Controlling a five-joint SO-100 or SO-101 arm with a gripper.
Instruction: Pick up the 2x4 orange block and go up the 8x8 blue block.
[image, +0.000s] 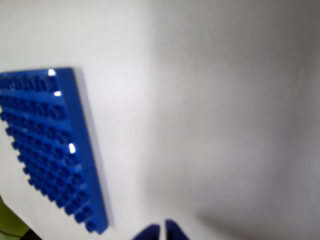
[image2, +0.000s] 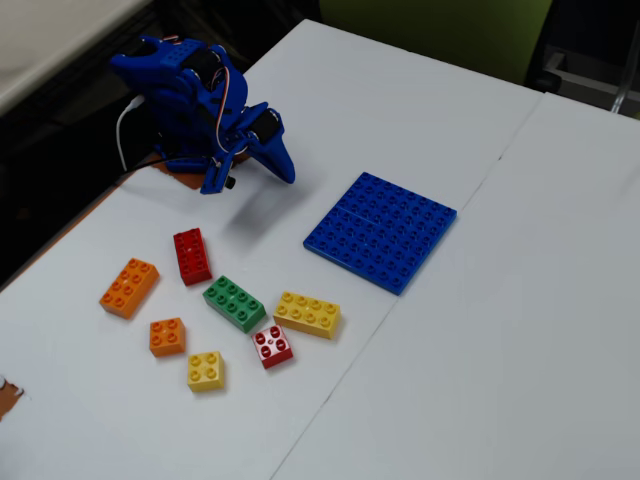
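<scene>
Nothing is done yet: my pincer (image2: 283, 166) hangs closed and empty, the 2x4 orange block (image2: 129, 287) lies untouched on the worktop (image2: 520, 330) well off from it, and the 8x8 blue block (image2: 381, 231) sits nearer, bare.

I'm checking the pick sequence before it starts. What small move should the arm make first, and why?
Probably swing the gripper toward the long orange eight-stud plastic brick. The arm sits folded near its base, holding nothing, and the brick lies untouched at the far left of the fixed view, away from the flat blue studded plate.
</scene>
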